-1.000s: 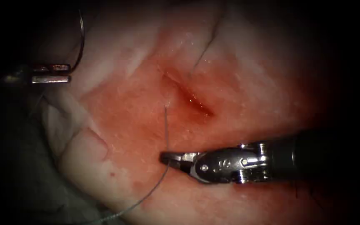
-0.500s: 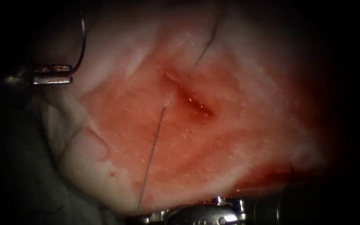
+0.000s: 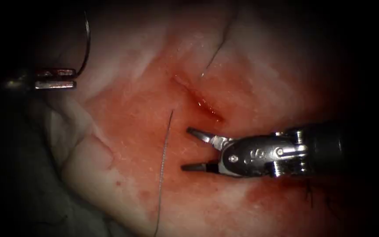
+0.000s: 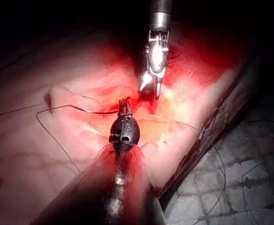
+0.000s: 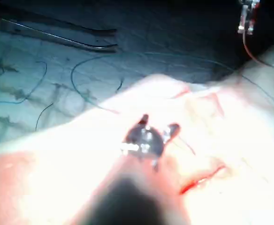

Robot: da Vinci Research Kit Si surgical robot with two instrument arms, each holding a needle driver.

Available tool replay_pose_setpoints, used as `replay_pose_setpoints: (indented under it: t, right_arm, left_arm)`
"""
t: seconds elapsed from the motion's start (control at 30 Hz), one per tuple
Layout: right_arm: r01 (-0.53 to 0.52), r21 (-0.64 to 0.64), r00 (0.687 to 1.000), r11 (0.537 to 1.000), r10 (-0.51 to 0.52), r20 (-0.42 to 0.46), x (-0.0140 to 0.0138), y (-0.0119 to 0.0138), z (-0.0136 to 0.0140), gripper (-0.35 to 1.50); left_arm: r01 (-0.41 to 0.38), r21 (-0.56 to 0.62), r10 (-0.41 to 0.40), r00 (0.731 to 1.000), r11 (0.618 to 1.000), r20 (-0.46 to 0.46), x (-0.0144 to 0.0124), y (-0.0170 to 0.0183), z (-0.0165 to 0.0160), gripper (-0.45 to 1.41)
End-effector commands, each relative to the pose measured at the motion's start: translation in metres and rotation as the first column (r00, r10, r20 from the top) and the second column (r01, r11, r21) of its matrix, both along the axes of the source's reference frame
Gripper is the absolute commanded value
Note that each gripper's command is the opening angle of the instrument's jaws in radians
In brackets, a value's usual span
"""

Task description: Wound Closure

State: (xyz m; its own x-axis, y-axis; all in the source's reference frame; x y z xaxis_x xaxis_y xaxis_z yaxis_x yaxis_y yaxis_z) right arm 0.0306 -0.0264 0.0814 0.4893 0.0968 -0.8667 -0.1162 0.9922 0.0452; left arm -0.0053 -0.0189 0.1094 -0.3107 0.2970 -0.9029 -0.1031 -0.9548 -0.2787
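1. We found the left tool (image 3: 66, 78) at the far left of the endoscope view, well clear of the cut (image 3: 200, 102), jaws closed on the needle (image 3: 85, 46) near one end of its curve; the needle was out of the tissue (image 3: 123, 57).
2. The right tool (image 3: 188, 149) sat just below the cut, jaws spread wide, holding nothing.
3. The thread (image 3: 164, 153) left the tissue just left of the cut and ran down, slack, just left of the open jaws and apart from them.
4. We judged a clean hold wants both jaws squarely across the strand, off the tissue.
5. Red fluid (image 3: 154, 114) slicked the surface around the cut.
6. Loose cut ends of thread (image 5: 57, 75) lay on the cloth (image 5: 24, 108) beside the tissue.
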Motion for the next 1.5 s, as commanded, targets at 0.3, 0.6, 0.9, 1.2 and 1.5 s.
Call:
replay_pose_setpoints:
  t: [0.3,0.6,0.9,1.2,1.5]
  right_arm:
    - [-0.015,-0.074,0.998,0.997,0.019,0.059,0.0044,0.0003,0.0088,0.91]
    - [0.035,-0.061,0.998,0.998,-0.031,0.054,0.0032,-0.0002,0.0077,-0.35]
    - [0.129,-0.022,0.991,0.991,-0.128,0.037,0.0008,-0.0072,0.0013,-0.35]
    - [0.200,0.020,0.979,0.980,-0.199,-0.033,0.0025,-0.0107,-0.0031,-0.35]
    - [0.206,0.065,0.968,0.976,-0.194,-0.158,0.0045,-0.0135,-0.0074,0.05]
  left_arm:
    - [-0.001,0.001,0.001,1.000,1.000,0.001,-0.0005,-0.0005,0.0006,-0.45]
    - [-0.005,0.001,0.005,1.000,1.000,0.000,-0.0004,-0.0005,0.0007,-0.45]
    - [-0.005,0.001,0.005,1.000,1.000,0.000,-0.0004,-0.0005,0.0008,-0.45]
    - [-0.006,0.001,0.006,1.000,1.000,0.002,-0.0004,-0.0005,0.0008,-0.45]
    - [-0.008,0.000,0.008,1.000,1.000,-0.001,-0.0005,-0.0006,0.0009,-0.45]
